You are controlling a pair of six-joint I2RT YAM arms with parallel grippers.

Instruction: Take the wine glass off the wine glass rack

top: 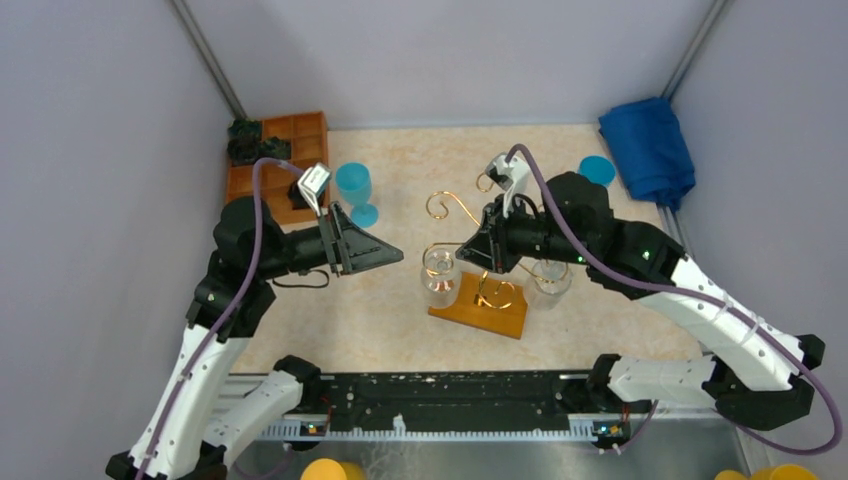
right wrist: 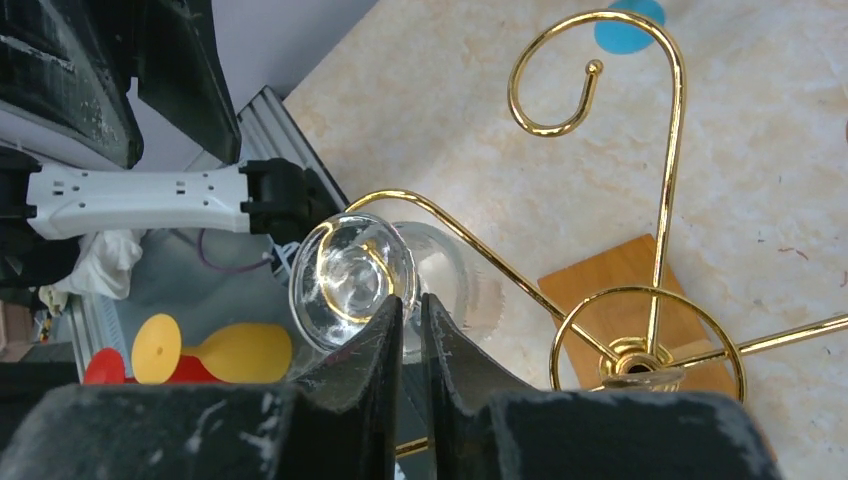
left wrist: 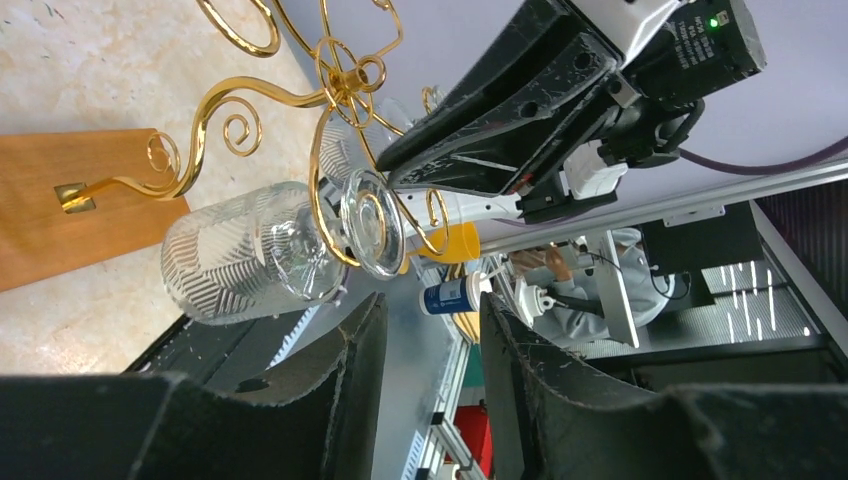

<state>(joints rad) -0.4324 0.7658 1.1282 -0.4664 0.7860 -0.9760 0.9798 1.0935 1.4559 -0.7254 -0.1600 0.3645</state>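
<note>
Two right fingers (right wrist: 375, 345) are standing almost together, with only a dark slit showing between them. The right gripper (right wrist: 410, 305) is sitting at the lower edge of the foot of the glass (right wrist: 350, 275). The stem is running from that foot rightward in frame to the bowl, across the slit; whether it is lying inside and pinched I cannot tell. The glass is hanging foot-up on an arm of the rack (right wrist: 610, 275), left of the post at the centre of the top view. The left gripper (left wrist: 430, 308) is hanging half open, holding nothing, with the glass up and left of it, apart. The right arm is by far the nearer, so the lift-off looks to be its job.
</note>
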